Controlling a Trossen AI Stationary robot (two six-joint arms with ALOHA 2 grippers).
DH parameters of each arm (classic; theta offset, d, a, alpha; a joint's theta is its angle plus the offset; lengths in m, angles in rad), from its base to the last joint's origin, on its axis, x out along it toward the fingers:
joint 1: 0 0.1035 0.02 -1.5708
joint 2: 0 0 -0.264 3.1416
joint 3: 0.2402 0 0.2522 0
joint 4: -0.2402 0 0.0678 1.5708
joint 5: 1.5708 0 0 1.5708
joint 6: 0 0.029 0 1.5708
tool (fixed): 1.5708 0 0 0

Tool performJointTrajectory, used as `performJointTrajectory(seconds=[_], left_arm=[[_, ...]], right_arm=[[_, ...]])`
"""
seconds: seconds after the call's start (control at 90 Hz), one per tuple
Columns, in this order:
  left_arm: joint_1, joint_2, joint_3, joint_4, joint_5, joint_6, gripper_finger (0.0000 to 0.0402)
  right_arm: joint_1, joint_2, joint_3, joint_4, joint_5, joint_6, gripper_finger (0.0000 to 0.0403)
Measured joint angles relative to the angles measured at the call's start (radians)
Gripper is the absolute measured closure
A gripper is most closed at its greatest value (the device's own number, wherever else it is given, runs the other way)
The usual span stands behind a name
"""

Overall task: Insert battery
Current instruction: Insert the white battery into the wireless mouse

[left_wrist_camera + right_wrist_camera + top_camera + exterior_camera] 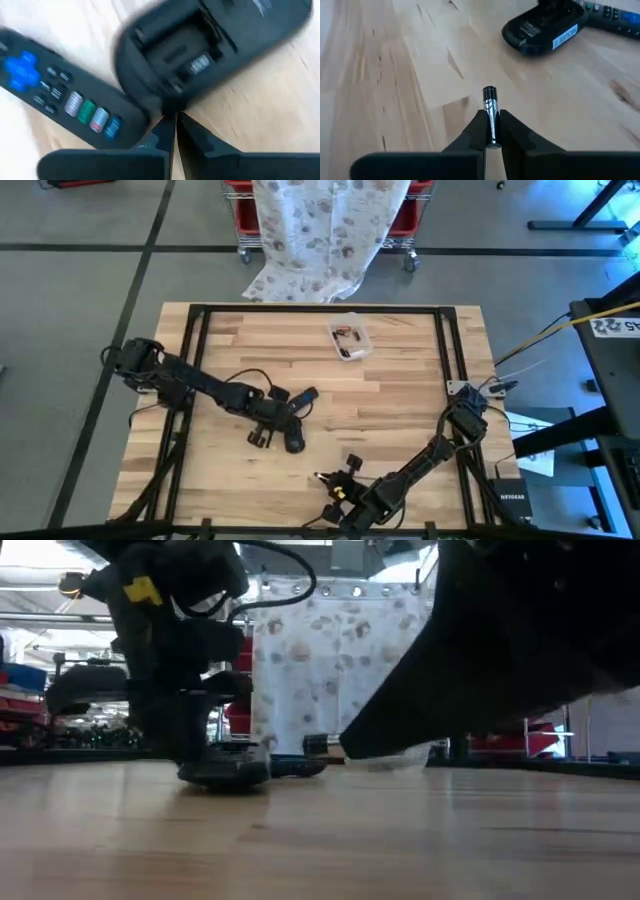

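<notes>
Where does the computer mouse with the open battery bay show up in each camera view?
High view: mouse left of centre, beside the left end effector.
Low view: left of centre, under that arm.
Left wrist view: fills the upper middle.
Right wrist view: top right.
Shared landmark: the remote control beside it.

The high view looks straight down from above, taking in the whole wooden table (400,410) and a strip of floor around it. The low view sits at table-top height, facing level across the boards toward a patterned curtain (340,660) in the room beyond (the same curtain (330,230) shows past the table's far edge from above). The left wrist view hangs very close over an upturned mouse (210,55) and a remote (65,100). The right wrist view looks from farther back across bare wood, sharing that mouse (545,30) and the remote (615,15).
</notes>
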Motion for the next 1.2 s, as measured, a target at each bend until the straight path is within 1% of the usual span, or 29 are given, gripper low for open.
performJointTrajectory(seconds=[0.078,0.156,0.267,0.389,0.522,0.656,0.778,0.956,1.2], left_arm=[[0.012,0.000,0.000,0.036,-0.055,0.040,0.0401],[0.037,0.000,0.000,0.047,-0.065,0.064,0.0401],[0.062,0.000,0.000,0.050,0.009,0.056,0.0401],[0.050,0.000,0.000,0.049,0.071,0.042,0.0401],[0.009,0.000,0.000,0.009,0.074,-0.049,0.0401],[-0.050,0.002,0.000,-0.046,0.076,-0.218,0.0401],[-0.115,0.002,0.000,0.031,0.076,-0.344,0.0401],[-0.189,0.002,0.000,0.159,0.076,-0.413,0.0401],[-0.224,0.002,0.000,0.181,0.034,-0.498,0.0401]], right_arm=[[0.000,0.000,0.000,0.002,0.001,0.000,0.0393],[0.000,0.000,0.000,0.004,0.000,0.000,0.0393],[0.000,0.000,0.000,0.004,0.000,0.010,0.0393],[0.000,0.000,0.000,0.004,-0.002,0.016,0.0393],[0.000,0.000,0.000,0.004,-0.008,0.018,0.0393],[0.000,-0.001,0.000,0.003,-0.009,0.018,0.0393],[0.000,-0.002,0.000,-0.023,-0.017,0.016,0.0393],[0.001,-0.034,0.000,-0.063,-0.007,0.018,0.0393],[-0.018,-0.087,0.001,-0.104,-0.010,0.011,0.0395]])
